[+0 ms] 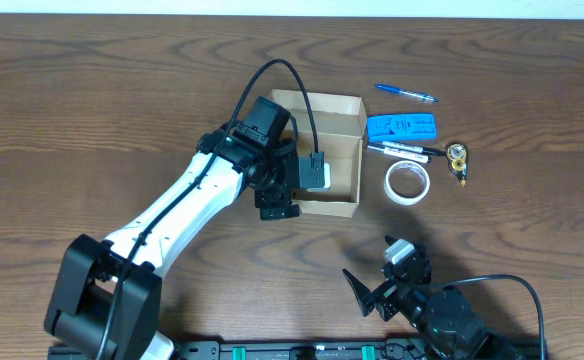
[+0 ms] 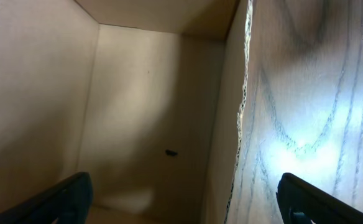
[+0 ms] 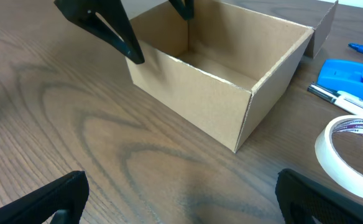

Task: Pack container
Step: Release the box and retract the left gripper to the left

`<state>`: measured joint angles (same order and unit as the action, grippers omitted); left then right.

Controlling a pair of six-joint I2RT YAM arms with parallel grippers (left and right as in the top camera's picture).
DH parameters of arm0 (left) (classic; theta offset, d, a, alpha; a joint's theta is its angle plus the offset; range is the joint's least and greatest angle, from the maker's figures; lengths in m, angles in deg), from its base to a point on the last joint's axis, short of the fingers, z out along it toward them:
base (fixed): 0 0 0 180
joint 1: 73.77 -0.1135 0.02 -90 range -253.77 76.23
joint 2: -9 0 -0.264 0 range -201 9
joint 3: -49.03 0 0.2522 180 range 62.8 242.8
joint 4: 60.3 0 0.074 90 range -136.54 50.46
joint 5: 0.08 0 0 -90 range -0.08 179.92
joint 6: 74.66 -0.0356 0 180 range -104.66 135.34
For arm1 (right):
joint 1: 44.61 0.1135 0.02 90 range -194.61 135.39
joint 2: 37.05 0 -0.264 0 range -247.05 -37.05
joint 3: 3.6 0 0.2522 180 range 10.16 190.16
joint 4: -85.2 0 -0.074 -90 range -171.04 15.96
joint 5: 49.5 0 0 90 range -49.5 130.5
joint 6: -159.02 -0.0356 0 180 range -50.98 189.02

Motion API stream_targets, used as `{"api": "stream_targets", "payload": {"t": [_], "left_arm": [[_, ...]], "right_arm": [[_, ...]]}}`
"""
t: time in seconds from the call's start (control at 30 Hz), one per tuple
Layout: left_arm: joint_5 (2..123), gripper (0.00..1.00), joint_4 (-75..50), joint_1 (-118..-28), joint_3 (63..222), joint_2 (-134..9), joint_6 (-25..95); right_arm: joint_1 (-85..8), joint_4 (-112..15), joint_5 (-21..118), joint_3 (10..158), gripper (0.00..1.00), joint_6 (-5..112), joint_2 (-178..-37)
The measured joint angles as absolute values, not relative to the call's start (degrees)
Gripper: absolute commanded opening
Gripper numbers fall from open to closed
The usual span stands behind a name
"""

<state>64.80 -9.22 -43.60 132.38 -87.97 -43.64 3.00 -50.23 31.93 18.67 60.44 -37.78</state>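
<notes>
Where the left arm [image 1: 187, 205] overhangs, part of the container [image 1: 348, 125] is hidden.

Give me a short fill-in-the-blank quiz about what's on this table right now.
1. The ___ end effector straddles a wall of the cardboard box.
2. The tape roll lies outside the box, on the ___.
3. The pen lying farthest from the tape roll is coloured ___.
Missing words: left; table; blue.

The left arm [image 1: 187, 205] reaches to the near wall of the container [image 1: 334, 207], the left gripper [image 1: 277, 203] pointing down with jaws spread wide astride that wall, while the right gripper [image 1: 377, 272] sits apart from the container's near side, jaws likewise wide.
</notes>
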Motion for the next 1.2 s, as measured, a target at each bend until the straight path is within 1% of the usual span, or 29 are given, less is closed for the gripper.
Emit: {"api": "stream_targets", "payload": {"t": [0.1, 0.33, 0.47, 0.6, 0.77, 1.0, 1.2], "left_arm": [[64.4, 0.95, -9.2, -43.6, 132.4, -86.2, -40.7], [64.5, 0.95, -9.4, -43.6, 133.8, -75.1, -31.0], [69.4, 0.95, -9.6, -44.0, 134.7, -70.0, -23.4], [76.8, 0.95, -9.4, -45.9, 134.8, -69.8, -12.6], [80.7, 0.95, -9.0, -49.5, 134.8, -71.2, -1.1], [81.1, 0.95, -6.3, -51.5, 134.8, -71.1, 6.5], [79.2, 0.95, 0.8, -51.5, 134.8, -69.9, 10.2]], "right_arm": [[3.0, -50.2, 31.9, 18.7, 0.99, 60.4, -37.8], [3.0, -50.2, 31.9, 18.7, 0.99, 60.4, -37.8], [3.0, -50.2, 31.9, 18.7, 0.99, 60.4, -37.8], [3.0, -50.2, 31.9, 18.7, 0.99, 60.4, -37.8], [3.0, -50.2, 31.9, 18.7, 0.99, 60.4, -37.8], [3.0, -50.2, 31.9, 18.7, 0.99, 60.4, -37.8], [3.0, -50.3, 31.9, 18.7, 0.99, 60.4, -37.8]]}}
